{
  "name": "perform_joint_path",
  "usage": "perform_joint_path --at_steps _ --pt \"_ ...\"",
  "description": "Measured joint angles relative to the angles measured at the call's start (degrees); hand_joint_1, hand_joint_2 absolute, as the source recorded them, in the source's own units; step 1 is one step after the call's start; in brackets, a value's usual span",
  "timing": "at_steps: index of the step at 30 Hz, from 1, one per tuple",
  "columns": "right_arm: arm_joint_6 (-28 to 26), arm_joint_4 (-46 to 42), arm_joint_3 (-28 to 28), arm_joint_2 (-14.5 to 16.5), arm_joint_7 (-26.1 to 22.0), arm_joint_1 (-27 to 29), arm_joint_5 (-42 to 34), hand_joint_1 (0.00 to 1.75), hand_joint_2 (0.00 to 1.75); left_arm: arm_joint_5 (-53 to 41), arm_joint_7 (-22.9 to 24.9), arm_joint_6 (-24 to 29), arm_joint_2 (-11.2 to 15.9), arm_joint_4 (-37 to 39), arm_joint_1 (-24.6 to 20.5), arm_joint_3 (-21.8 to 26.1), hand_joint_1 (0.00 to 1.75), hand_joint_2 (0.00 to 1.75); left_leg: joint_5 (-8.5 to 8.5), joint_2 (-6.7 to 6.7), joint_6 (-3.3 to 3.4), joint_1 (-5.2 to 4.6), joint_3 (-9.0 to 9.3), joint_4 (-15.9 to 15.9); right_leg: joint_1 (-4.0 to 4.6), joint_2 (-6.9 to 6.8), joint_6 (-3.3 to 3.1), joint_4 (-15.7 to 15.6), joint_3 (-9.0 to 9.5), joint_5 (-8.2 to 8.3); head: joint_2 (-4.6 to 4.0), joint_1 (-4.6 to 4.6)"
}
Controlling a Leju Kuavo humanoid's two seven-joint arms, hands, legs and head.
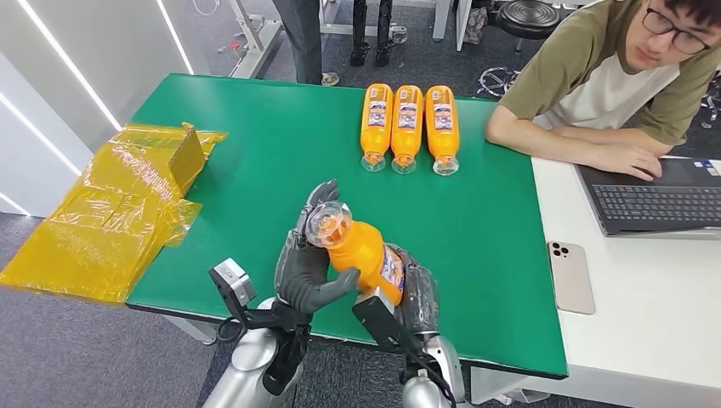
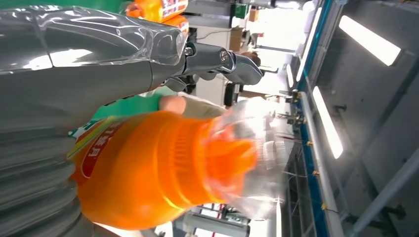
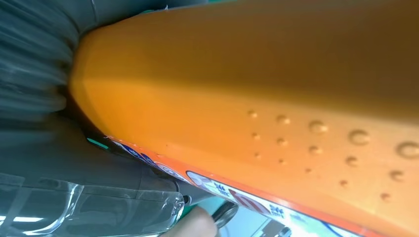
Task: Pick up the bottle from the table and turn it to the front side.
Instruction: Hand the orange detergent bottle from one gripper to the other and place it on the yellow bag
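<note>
Bottle point(image 1: 361, 251) in right hand (lifted)

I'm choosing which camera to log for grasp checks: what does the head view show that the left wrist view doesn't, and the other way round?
Head view alone: both hands, left hand open and right hand gripping the bottle above the green table, three more bottles lying in a row, a yellow bag, a person, a laptop, a phone. Left wrist view alone: the clear cap over the orange neck up close, ceiling lights. Both: the held bottle and left hand.
</note>
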Motion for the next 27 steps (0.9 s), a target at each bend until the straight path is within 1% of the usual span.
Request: perform_joint_path --at_steps 6,11,14,19,26,27 --pt "4.18 -1.39 0.03 0.66 2.52 0.35 3.65 1.75 1.75 -0.11 -0.15 -0.5 -0.14 2.28 -0.24 0.01 0.0 1.75 0.0 0.01 0.0 0.0 -0.01 0.0 0.0 0.02 0.0 0.0 0.0 0.0 0.0 0.0" --pt "10.85 -1.05 0.13 0.92 6.37 -0.39 7.15 1.75 1.75 -0.36 -0.64 -0.58 -0.14 2.85 -0.15 0.67 0.0 1.75 0.0 0.01 0.0 0.0 -0.03 0.0 0.0 0.02 -0.01 0.0 0.0 0.01 0.0 0.0" --pt "13.92 -0.31 0.13 0.96 7.78 -1.21 8.33 1.75 1.75 -0.42 -0.73 -0.64 -0.15 2.87 0.05 1.58 0.0 1.75 0.0 0.02 0.0 0.0 -0.03 0.0 0.0 0.03 -0.01 0.0 -0.01 0.01 0.0 0.01" --pt "17.04 1.44 0.17 1.01 8.3 -1.79 9.83 1.75 1.75 -0.89 -1.13 -0.69 -0.2 2.87 0.36 3.1 0.0 1.75 0.0 0.01 0.0 0.0 -0.03 0.0 0.0 0.03 -0.01 0.0 -0.03 0.01 0.0 -0.01" --pt "19.08 2.75 0.61 1.01 7.69 -1.58 11.82 1.75 1.75 -0.98 -1.8 -0.7 -0.32 2.87 0.72 4.95 0.0 1.75 0.0 0.02 0.0 0.0 -0.05 0.0 0.0 0.04 -0.01 0.0 -0.06 0.01 0.0 0.0" --pt "19.41 2.82 0.67 1.01 7.57 -1.52 12.17 1.75 1.75 -0.97 -1.84 -0.74 -0.35 2.87 0.77 5.19 0.1 1.75 0.0 0.02 0.0 0.0 -0.05 0.0 0.0 0.04 -0.01 0.0 -0.06 0.01 0.0 0.0"
